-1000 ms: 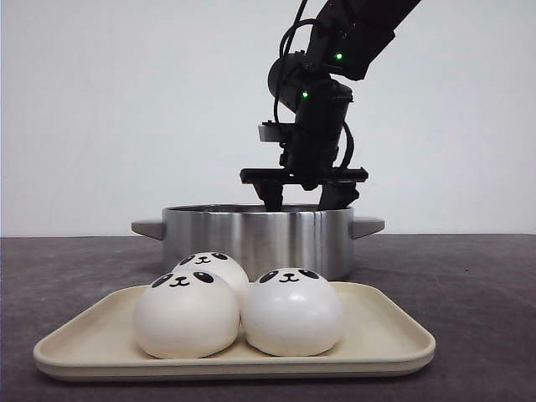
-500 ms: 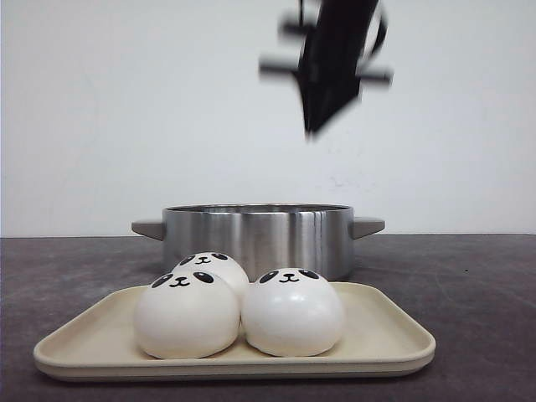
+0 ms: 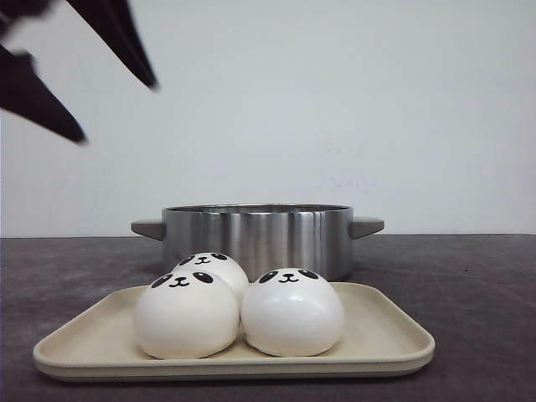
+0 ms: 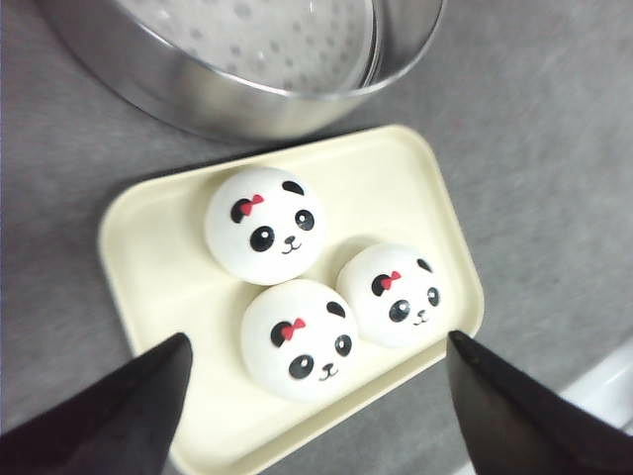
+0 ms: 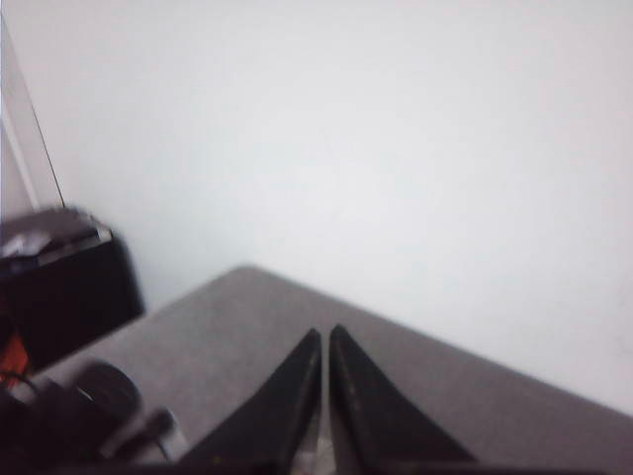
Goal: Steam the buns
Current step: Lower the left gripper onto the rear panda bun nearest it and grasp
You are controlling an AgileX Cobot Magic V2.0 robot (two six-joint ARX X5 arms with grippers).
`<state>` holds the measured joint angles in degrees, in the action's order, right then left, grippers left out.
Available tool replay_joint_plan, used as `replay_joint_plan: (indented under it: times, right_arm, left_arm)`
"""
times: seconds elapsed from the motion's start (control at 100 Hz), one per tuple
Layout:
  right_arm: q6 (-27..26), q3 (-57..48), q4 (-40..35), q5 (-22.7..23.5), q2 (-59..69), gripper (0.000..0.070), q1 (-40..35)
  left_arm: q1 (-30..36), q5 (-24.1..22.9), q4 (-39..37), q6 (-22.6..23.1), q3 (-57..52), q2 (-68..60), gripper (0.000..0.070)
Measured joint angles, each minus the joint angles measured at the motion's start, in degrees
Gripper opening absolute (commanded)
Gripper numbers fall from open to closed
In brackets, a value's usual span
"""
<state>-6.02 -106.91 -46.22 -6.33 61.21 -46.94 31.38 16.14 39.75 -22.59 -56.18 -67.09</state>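
Observation:
Three white panda-faced buns sit close together on a cream tray (image 3: 385,337): one at front left (image 3: 186,314), one at front right (image 3: 293,310), one behind them (image 3: 213,266). The left wrist view looks down on the same buns (image 4: 265,223) (image 4: 300,338) (image 4: 396,294) and tray (image 4: 386,178). My left gripper (image 4: 316,338) hangs open high above them, and its blurred black fingers (image 3: 119,111) show at the upper left of the front view. My right gripper (image 5: 324,334) is shut on nothing, faces the wall, and is outside the front view.
A steel pot (image 3: 260,234) with two side handles stands just behind the tray; a perforated steamer plate (image 4: 287,40) shows inside it. The right wrist view holds a black box (image 5: 59,287) and dark cabling at the grey table's edge.
The right arm rose out of the pot and left the front view. The left gripper came in at the upper left, open.

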Motion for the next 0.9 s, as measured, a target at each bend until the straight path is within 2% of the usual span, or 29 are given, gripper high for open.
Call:
replay_joint_plan:
  times: [0.12,0.25,0.33,0.58,0.9]
  right_arm:
    - [-0.31,0.00,-3.58,-2.51,-2.36,0.0008,0.00]
    - [-0.55,0.13,-8.24,-7.85,-2.93,0.0008,0.00]
    - [-1.29,0.28,-9.75,-9.01,-3.02,0.0008,0.00]
    - [-2.84,0.35,-10.38,-8.96,-4.11,0.0008,0.00]
    - [-5.42,0.35,-10.40,-9.22,-4.17,0.0008,0.00]
  left_arm:
    - [2.99,-1.57,-3.41,-0.39,0.00,-5.86,0.0493]
    - [4.81,-5.42,-6.97,-0.77,-0.26,-10.73,0.0604]
    - [5.79,-7.21,-8.00,-0.77,-1.05,-13.73,0.0603]
    - [6.01,-7.39,-10.93,-1.07,-2.16,-22.10,0.0600]
    - [6.01,-8.79,-17.49,-8.00,-2.21,-28.37,0.0573]
